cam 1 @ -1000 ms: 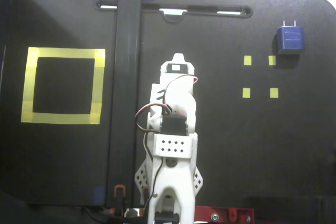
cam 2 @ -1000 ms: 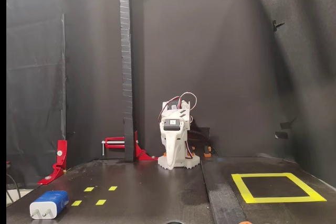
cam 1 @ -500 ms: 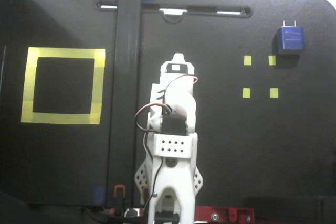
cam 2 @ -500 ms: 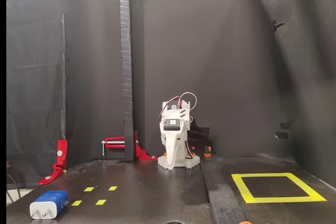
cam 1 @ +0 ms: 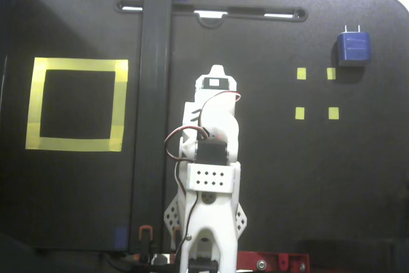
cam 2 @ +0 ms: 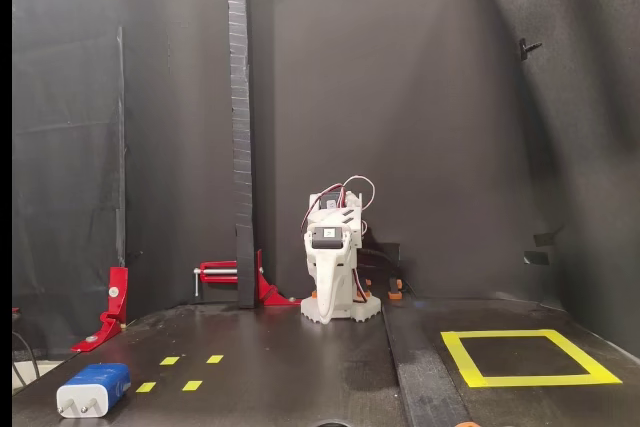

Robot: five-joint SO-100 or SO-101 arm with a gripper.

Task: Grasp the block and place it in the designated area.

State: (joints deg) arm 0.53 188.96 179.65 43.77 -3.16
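Seen from above, a white robot arm (cam 1: pixel 211 177) sits folded at the near middle of a black table (cam 1: pixel 287 190). Its gripper (cam 1: pixel 217 71) points toward the far edge, and from here I cannot tell how far its fingers are parted; it holds nothing. A small dark-blue block (cam 1: pixel 353 48) with two pale prongs lies at the far right, just beyond four tiny yellow tape squares (cam 1: pixel 316 93). The large yellow tape square (cam 1: pixel 77 104), the designated area, lies at the left, across a dark flat strip (cam 1: pixel 153 119) from the arm, and is empty.

Seen from the front at table level, the arm (cam 2: pixel 335 282) is small and tucked at the back, its gripper (cam 2: pixel 332 299) pointing down toward the table with its opening unclear. The block (cam 2: pixel 94 389) rests at the near left, the tape square (cam 2: pixel 528 357) at the near right.

Nothing has changed over the last second: arm and block sit exactly where they were. By my reading, the task has not begun, and the reach to the block is the first step
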